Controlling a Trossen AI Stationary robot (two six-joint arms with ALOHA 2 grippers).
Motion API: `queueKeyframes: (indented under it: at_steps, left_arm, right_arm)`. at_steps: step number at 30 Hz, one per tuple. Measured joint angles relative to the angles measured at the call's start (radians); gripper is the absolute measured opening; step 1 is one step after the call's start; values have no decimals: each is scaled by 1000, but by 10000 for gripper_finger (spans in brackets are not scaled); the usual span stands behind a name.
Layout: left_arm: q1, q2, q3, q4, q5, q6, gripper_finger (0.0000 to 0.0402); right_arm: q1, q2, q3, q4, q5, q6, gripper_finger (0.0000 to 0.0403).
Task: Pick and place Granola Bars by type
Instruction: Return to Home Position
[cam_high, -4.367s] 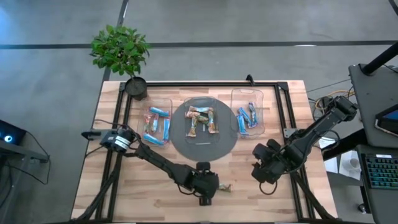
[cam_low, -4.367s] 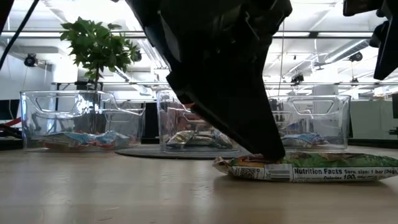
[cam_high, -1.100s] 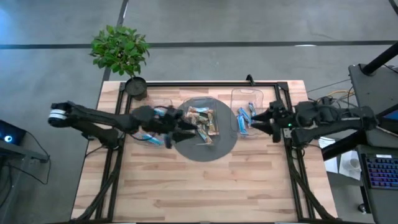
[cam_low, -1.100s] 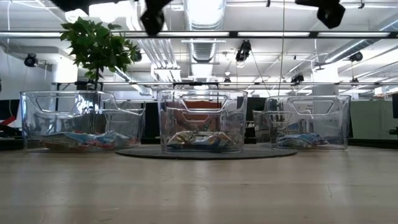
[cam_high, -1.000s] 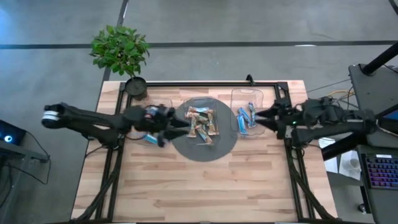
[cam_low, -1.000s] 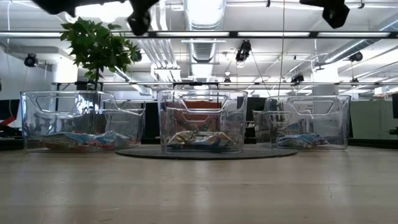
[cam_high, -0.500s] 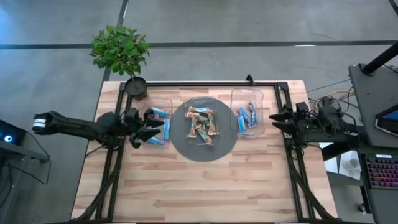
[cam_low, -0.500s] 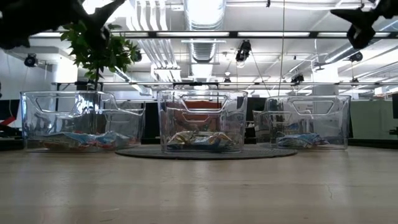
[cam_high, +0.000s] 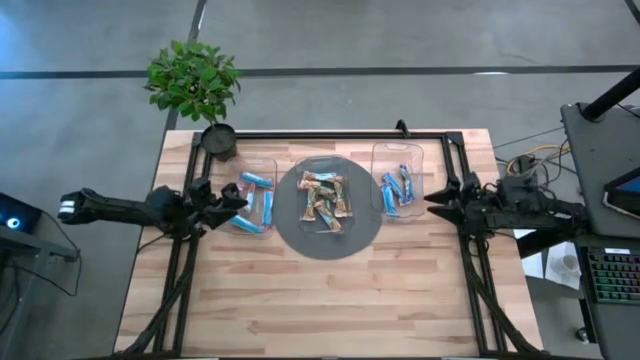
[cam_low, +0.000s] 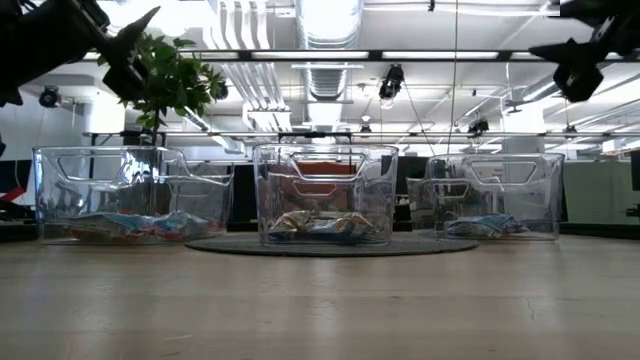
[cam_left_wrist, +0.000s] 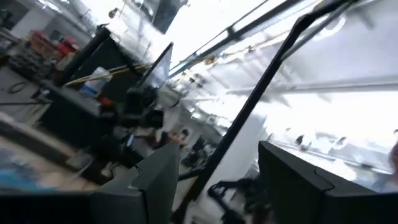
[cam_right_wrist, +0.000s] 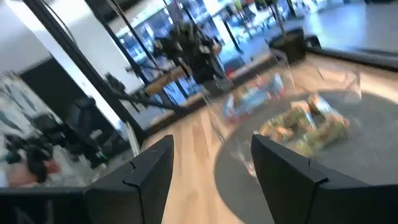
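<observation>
- Left hand (cam_high: 228, 203), released, is seen at the bench's (cam_high: 320, 300) 9 o'clock; right hand (cam_high: 436, 200), likewise released, at 3 o'clock.
- Retraction is best kept high, clear of the bins (cam_high: 397, 148) of Granola Bars (cam_high: 322, 197).

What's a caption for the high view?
Granola bars lie in three clear bins; left gripper and right gripper open at the table's sides.

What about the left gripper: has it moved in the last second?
Yes. In the high view the left gripper has drawn back leftward, from beside the middle bin to over the left bin's outer side.
</observation>
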Motion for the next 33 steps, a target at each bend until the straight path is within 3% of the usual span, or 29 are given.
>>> queueKeyframes:
  at_steps: [11, 16, 24, 33]
  left_arm:
    - [0, 2, 1, -4, 11, 8, 200]
    - [0, 2, 1, -5, 12, 10, 200]
    - [0, 7, 1, -16, 12, 10, 200]
    - [-1, 5, 0, -30, 12, 10, 200]
  right_arm:
    - [0, -4, -218, 169, 1, 80, 206]
    - [0, -4, -291, 168, 30, 141, 206]
    - [0, 95, -285, 137, 32, 127, 206]
    - [0, 121, -283, 133, 31, 126, 206]
